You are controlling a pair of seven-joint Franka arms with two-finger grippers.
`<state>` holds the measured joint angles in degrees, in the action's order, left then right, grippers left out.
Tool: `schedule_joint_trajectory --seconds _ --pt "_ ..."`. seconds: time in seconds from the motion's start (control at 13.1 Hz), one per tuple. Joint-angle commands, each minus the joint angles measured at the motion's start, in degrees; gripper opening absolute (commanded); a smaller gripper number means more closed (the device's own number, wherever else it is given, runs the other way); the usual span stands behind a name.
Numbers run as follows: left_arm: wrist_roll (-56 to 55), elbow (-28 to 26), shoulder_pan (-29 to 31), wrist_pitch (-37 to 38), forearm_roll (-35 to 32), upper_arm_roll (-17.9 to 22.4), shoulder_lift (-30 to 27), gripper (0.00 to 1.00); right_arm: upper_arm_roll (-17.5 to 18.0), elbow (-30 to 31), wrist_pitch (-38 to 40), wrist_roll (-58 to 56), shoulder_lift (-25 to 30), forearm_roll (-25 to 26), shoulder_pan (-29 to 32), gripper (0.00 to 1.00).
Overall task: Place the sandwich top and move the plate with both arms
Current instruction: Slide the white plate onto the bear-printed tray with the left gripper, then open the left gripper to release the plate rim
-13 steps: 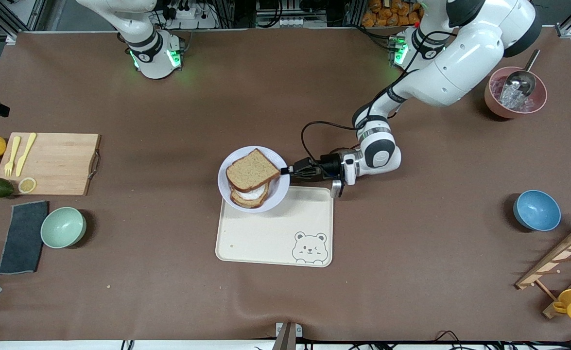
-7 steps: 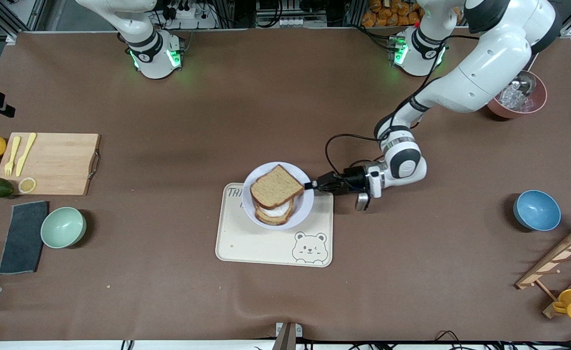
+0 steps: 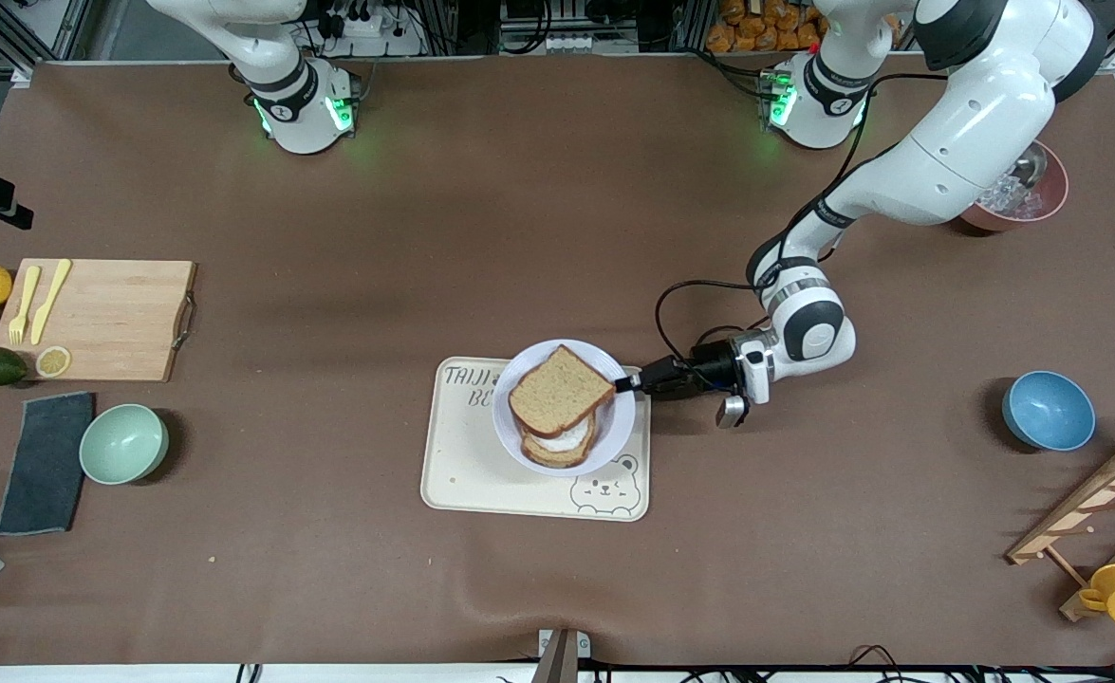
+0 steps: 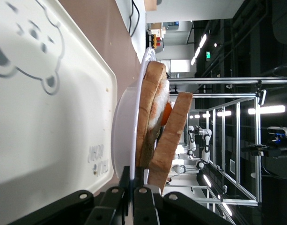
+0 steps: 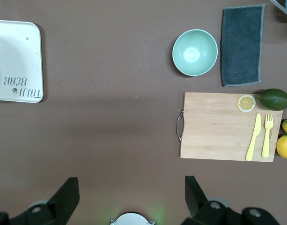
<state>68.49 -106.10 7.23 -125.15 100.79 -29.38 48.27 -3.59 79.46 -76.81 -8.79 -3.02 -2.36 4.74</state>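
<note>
Keep the left gripper clenched on the plate rim; the sandwich top sits ahead of it. Lower level onto the tray; the right gripper waits, released
</note>
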Motion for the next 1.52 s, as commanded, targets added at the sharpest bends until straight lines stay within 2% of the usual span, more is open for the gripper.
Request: schedule_joint_trajectory --seconds 0.0,0.3,0.53,0.91,0.99,1.07,1.22,1.37,1.45 --pt "-1.2 1.9 -0.6 0.4 -1.1 1.4 1.2 0.0 0.0 -1.0 0.9 0.4 -0.3 0.7 -0.2 1.0" --pt "-1.1 2.4 -2.1 0.3 -1.4 3.5 1.9 0.0 0.0 -1.0 0.9 0.4 -0.4 0.7 -0.2 1.0" --pt "-0.5 2.9 -6.3 0.3 -1.6 7.9 1.9 0.0 0.0 -1.0 0.9 0.4 -0.4 0.6 -0.3 1.0" --pt "-1.2 3.2 -6.9 0.3 -1.6 9.2 2.3 0.0 0.0 -0.9 0.9 0.4 -0.5 0.6 -0.3 1.0" --pt "-1.2 3.2 -6.9 0.3 -1.7 9.4 2.4 0.11 0.0 -0.9 0.9 0.4 -0.5 0.6 -0.3 1.0" --pt "-1.2 3.2 -7.0 0.3 -1.7 9.5 2.7 0.17 0.0 -0.9 0.9 0.4 -0.5 0.6 -0.3 1.0" --pt "-1.6 3.2 -7.6 0.2 -1.7 9.5 2.9 0.19 0.0 -1.0 0.9 0.4 -0.5 0.6 -0.3 1.0" --pt "-2.6 3.3 -8.0 0.2 -1.7 10.1 2.8 0.33 0.0 -0.9 0.9 0.4 -0.5 0.6 -0.4 1.0" --pt "-2.9 3.2 -8.0 0.2 -1.7 10.1 2.7 0.45 0.0 -0.9 0.9 0.4 -0.5 0.6 -0.4 1.0"
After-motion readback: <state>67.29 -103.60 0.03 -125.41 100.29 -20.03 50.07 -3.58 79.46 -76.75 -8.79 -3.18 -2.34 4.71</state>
